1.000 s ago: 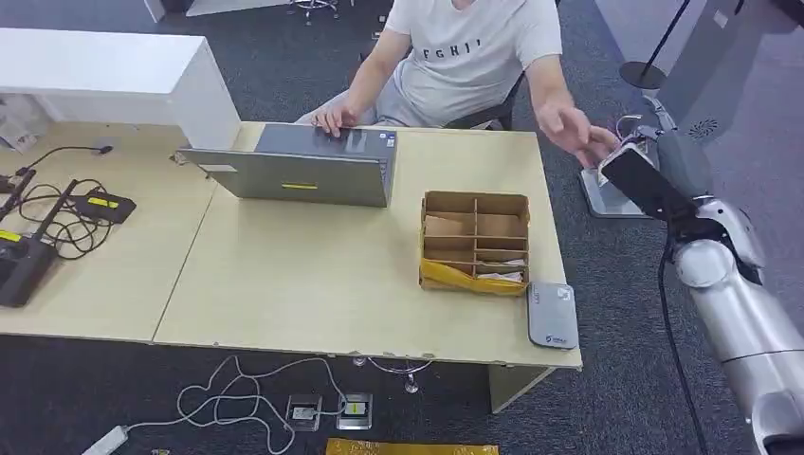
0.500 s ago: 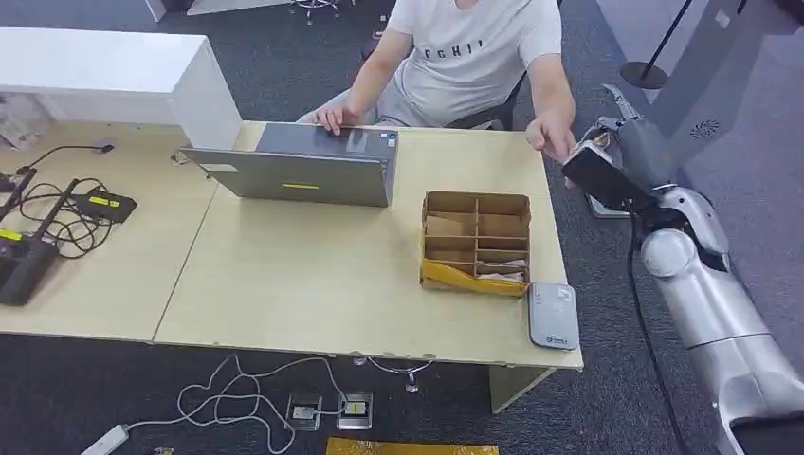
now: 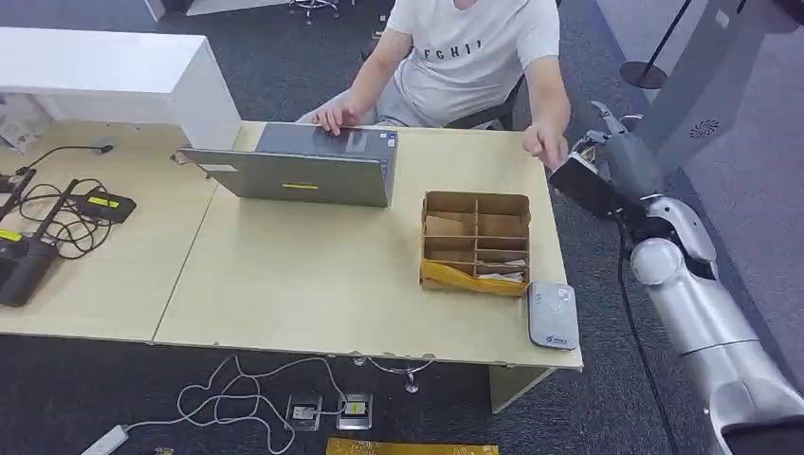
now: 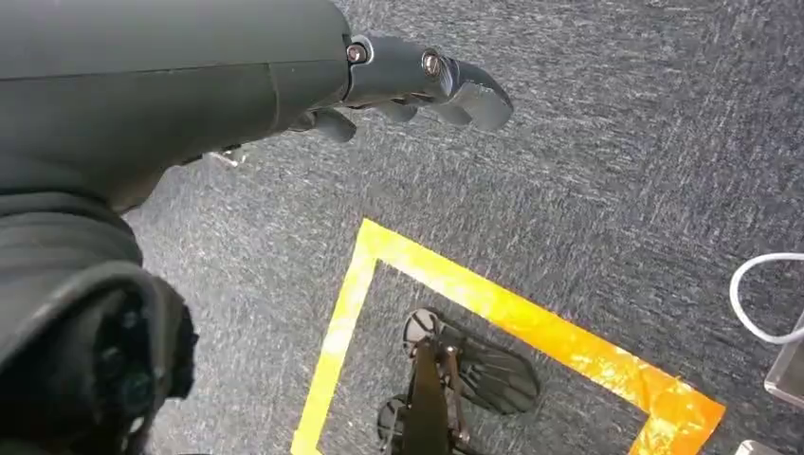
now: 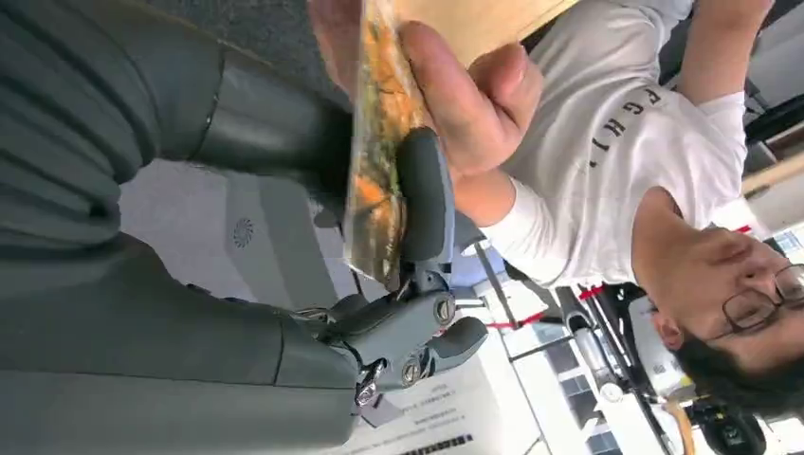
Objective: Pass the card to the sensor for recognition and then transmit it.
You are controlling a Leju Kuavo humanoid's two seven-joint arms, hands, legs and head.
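My right hand [image 3: 618, 157] is raised beside the table's far right corner, close to the hand [image 3: 547, 144] of a seated person [image 3: 474, 57]. In the right wrist view the card [image 5: 374, 180], printed orange and green and seen edge-on, is pinched by my fingers [image 5: 424, 204]. The person's thumb [image 5: 465, 95] presses on the same card from the other side. The grey card sensor [image 3: 553, 315] lies flat at the table's front right corner, well below my hand. My left hand [image 4: 417, 81] hangs over the carpet with nothing in it.
A cardboard divider box [image 3: 475, 242] stands just behind the sensor. A grey laptop [image 3: 299, 171] sits at the table's [image 3: 313, 284] back middle. Cables and black devices [image 3: 38, 227] lie at the left. A white sign base [image 3: 607, 201] stands on the floor right of the table.
My right arm has swung left toward the table's far right corner. The person's hand drew back the same way, staying at my hand.
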